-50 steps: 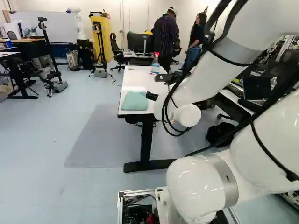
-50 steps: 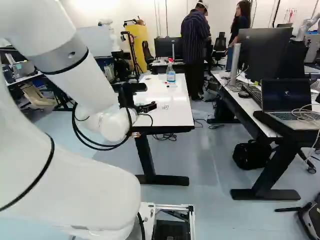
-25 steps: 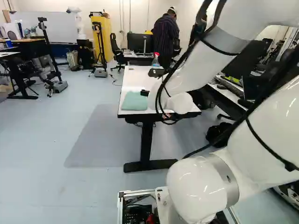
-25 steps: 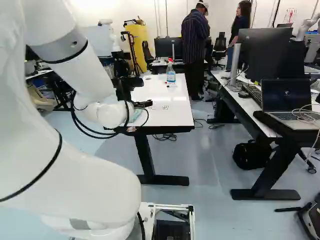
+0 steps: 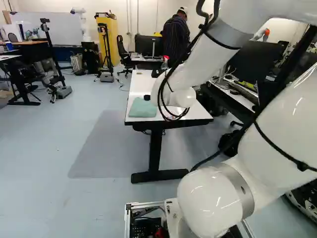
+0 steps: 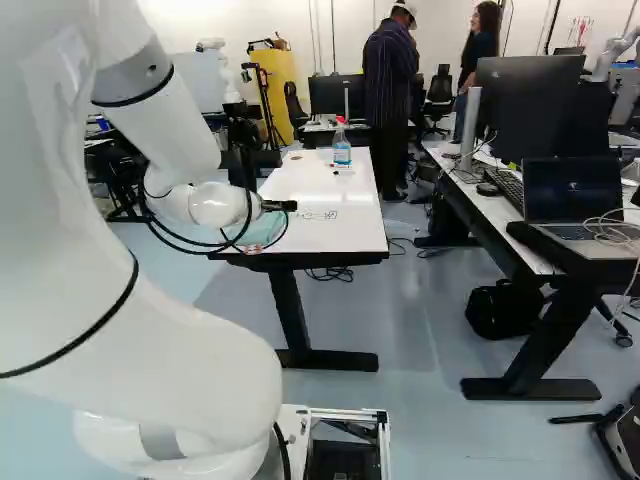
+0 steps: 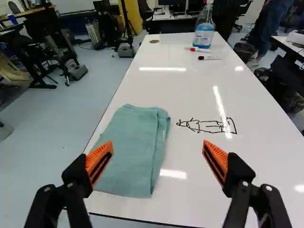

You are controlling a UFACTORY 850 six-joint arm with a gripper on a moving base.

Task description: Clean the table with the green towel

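while the arm [image 6: 165, 125] reaches forward, its claw [image 6: 289, 206] gapes near the towel [image 7: 130, 149]

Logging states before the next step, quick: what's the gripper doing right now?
Gripper: open, its fingers wide apart with nothing gripped; the green towel lies folded on the table.

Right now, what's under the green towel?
The towel lies on the white tabletop, which shows beside it. The part directly beneath is covered, so I can't tell whether anything is hidden there.
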